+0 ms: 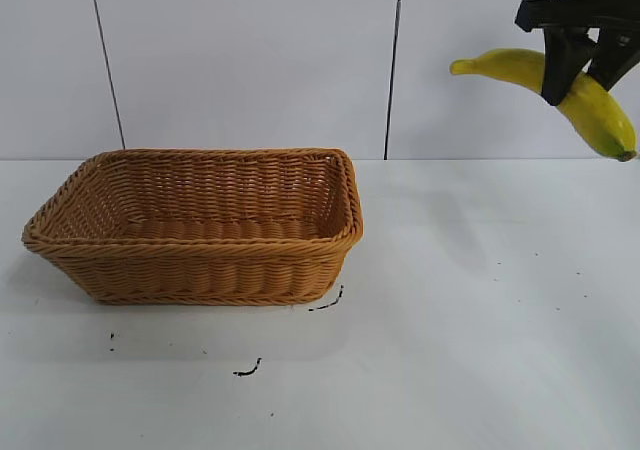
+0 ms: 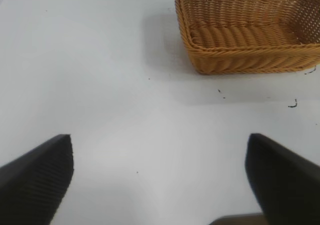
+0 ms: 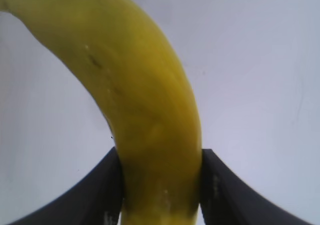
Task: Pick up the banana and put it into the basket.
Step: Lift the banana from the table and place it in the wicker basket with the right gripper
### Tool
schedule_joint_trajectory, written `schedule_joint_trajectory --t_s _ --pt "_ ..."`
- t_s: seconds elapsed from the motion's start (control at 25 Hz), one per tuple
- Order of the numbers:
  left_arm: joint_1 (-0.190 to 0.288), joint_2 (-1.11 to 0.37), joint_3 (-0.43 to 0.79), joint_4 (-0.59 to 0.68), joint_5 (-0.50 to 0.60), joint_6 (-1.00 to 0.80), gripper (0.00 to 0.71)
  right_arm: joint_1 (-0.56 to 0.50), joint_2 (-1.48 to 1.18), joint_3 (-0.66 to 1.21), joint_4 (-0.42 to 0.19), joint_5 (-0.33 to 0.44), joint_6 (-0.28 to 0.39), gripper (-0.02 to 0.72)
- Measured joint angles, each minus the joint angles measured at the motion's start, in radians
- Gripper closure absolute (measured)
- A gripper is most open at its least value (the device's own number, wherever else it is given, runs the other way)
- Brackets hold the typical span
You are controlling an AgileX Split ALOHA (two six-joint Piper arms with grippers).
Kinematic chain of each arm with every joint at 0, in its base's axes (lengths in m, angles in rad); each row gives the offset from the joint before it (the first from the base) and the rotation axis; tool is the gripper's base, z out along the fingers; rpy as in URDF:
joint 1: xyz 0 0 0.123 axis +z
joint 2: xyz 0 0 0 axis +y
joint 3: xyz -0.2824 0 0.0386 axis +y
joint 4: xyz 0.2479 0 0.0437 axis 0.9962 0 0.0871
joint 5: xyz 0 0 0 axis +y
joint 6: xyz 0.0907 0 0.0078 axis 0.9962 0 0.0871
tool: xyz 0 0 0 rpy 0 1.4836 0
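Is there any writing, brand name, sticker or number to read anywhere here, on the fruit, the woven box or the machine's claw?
None: no readable text shows in any view.
The curved yellow banana carries no sticker on the sides shown.
The rectangular tan woven wicker basket has no tag or label.
The black right gripper closed on the banana shows no lettering.
The small black marks on the white table are scuffs, not letters.

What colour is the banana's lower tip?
Greenish, with a small dark end on the banana; clearest in the exterior view.

Black right end effector with angular fingers, left end effector black, ribbed pads
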Motion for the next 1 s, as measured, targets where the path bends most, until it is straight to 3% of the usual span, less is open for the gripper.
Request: schedule_joint_trajectory --t_s 0.24,0.64,0.88,1.0 --pt "0.000 0.000 0.000 0.000 0.000 0.000 0.017 0.106 0.000 -0.001 -0.040 0.002 0.000 0.409" --pt "0.000 0.000 0.000 0.000 0.000 0.000 0.017 0.314 0.000 -0.001 -0.045 -0.045 0.014 0.409" --pt "0.000 0.000 0.000 0.000 0.000 0.000 0.017 0.441 0.000 -0.001 -0.046 -0.164 0.025 0.409" --pt "0.000 0.000 0.000 0.000 0.000 0.000 0.017 0.491 0.000 -0.001 -0.046 -0.289 0.025 0.409"
